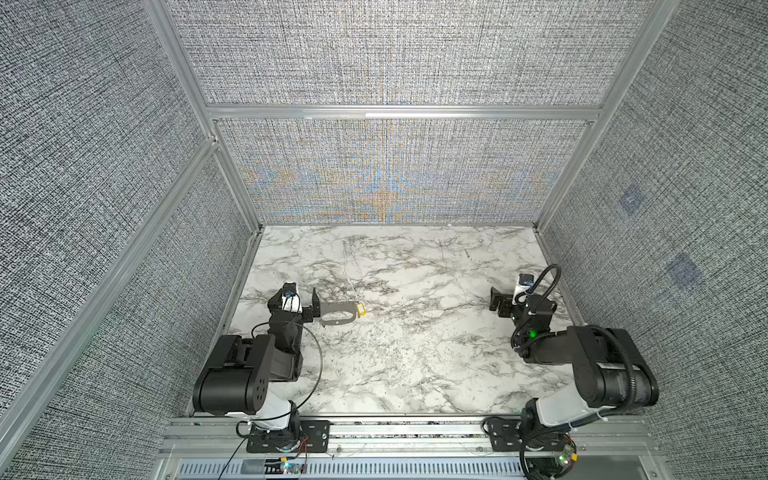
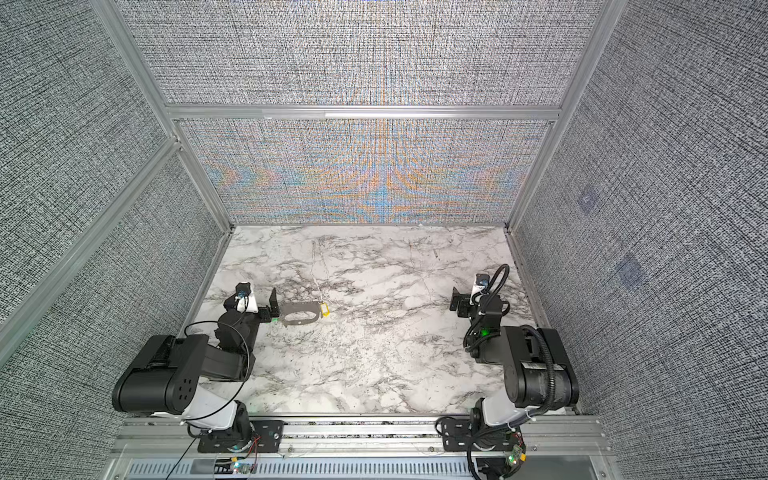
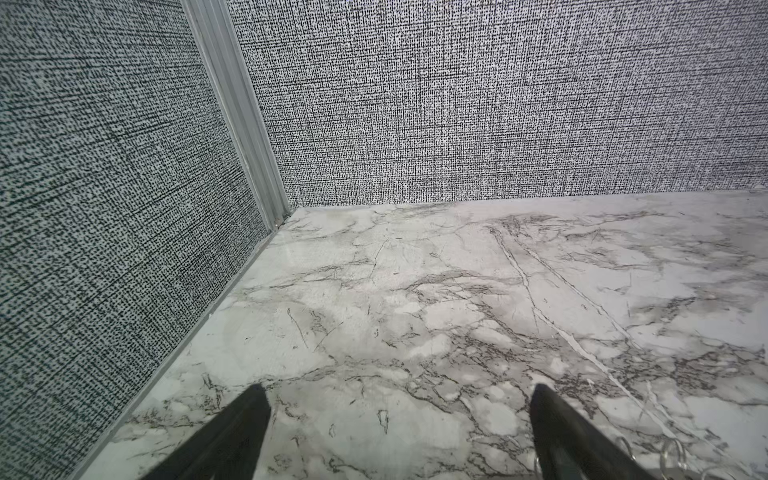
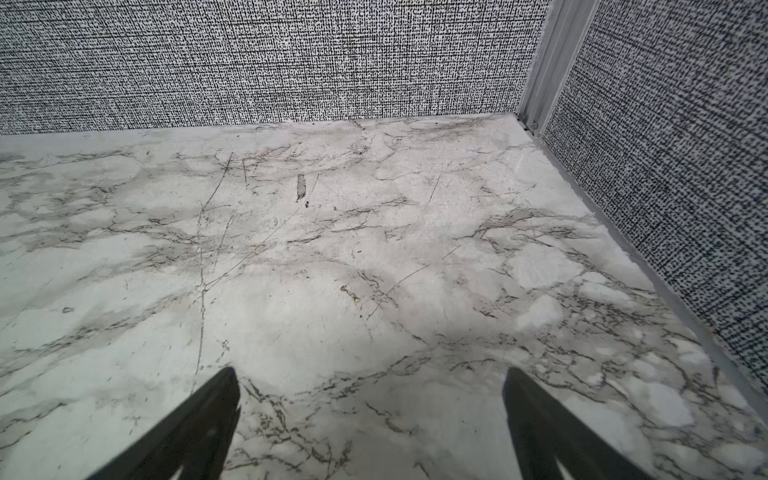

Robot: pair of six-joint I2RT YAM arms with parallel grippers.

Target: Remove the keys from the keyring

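The dark-grey keyring (image 1: 338,314) (image 2: 301,316) lies flat on the marble table, left of centre in both top views. A yellow tag (image 1: 361,309) (image 2: 325,310) sits at its right end; the key on it is too small to make out. A speck of green (image 2: 274,320) shows at its left end. My left gripper (image 1: 312,306) (image 2: 270,308) stands open right beside that left end, with nothing between its fingers. In the left wrist view the left gripper (image 3: 399,399) spans bare marble, with small wire loops (image 3: 671,451) past one finger. My right gripper (image 1: 498,303) (image 2: 458,304) (image 4: 370,382) is open, far off at the right.
The marble table (image 1: 407,365) is boxed in by grey fabric walls with aluminium posts (image 3: 245,124) (image 4: 544,62) at the back corners. An aluminium rail (image 1: 407,428) carrying both arm bases runs along the front edge.
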